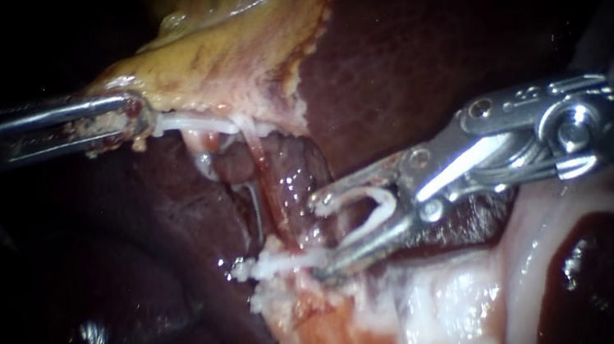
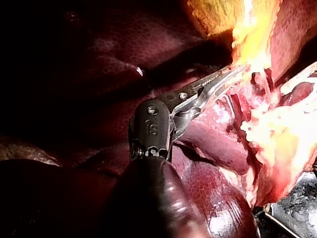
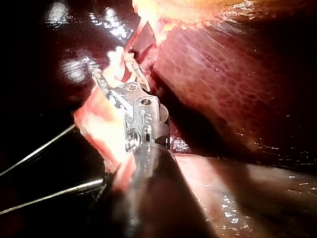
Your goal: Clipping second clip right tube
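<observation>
My left instrument [image 1: 131, 116] comes in from the left with its jaws shut on the edge of the yellowish gallbladder [image 1: 234, 34], holding it taut; its wrist view shows the same grip [image 2: 232, 75]. My right instrument [image 1: 320, 236] enters from the right. Its jaws stand wide apart and carry a white clip [image 1: 367, 208] between them. Their tips sit just right of a reddish tube [image 1: 277, 193] that runs down from the gallbladder. A white clip [image 1: 281, 264] lies across the tube beside the lower jaw tip. In the right wrist view, the jaws [image 3: 116, 67] straddle pale tissue.
Dark red liver [image 1: 426, 35] fills the upper right and the left side. Pale, cut tissue [image 1: 430, 309] lies below the right instrument. A thin grey curved piece [image 1: 254, 202] shows left of the tube. Two thin wires [image 3: 44, 193] run beside the right shaft.
</observation>
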Tool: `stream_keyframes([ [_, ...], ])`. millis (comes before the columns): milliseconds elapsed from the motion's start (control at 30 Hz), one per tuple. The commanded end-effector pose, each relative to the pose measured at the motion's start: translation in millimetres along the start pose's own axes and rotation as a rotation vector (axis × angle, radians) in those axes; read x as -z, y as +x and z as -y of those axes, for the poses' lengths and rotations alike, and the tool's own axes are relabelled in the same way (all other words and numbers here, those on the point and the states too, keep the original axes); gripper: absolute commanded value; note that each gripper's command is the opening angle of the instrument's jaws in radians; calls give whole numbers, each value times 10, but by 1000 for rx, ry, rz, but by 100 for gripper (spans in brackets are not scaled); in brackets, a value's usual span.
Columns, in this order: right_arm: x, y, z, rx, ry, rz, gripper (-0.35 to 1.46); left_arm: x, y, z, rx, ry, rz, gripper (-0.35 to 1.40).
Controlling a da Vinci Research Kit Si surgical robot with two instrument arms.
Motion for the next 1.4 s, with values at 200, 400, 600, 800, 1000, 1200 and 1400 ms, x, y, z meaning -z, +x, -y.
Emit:
stream_keyframes([
  [200, -23, -5, -8, 5, -12, 0, 49, -1, 0, 0, 0, 1, -1, -35],
  [400, -52, -11, -17, 12, -22, -8, 49, -2, 0, -1, 0, 1, -1, -35],
  [600, -75, -12, -25, 17, -26, -28, 49, -3, 0, -1, 0, 2, -2, -35],
  [800, -86, -11, -26, -7, 11, -76, 49, -3, 0, -1, 0, 2, -2, -35],
  [1000, -87, -8, -15, -28, 73, -111, 49, -4, 0, -1, 0, 2, -2, -35],
  [1200, -86, -5, 3, -25, 109, -109, 49, -3, -1, -1, -1, 2, -2, -35],
  [1400, -83, -5, 16, -16, 141, -95, 48, -3, -2, -1, -1, 3, -2, -35],
])
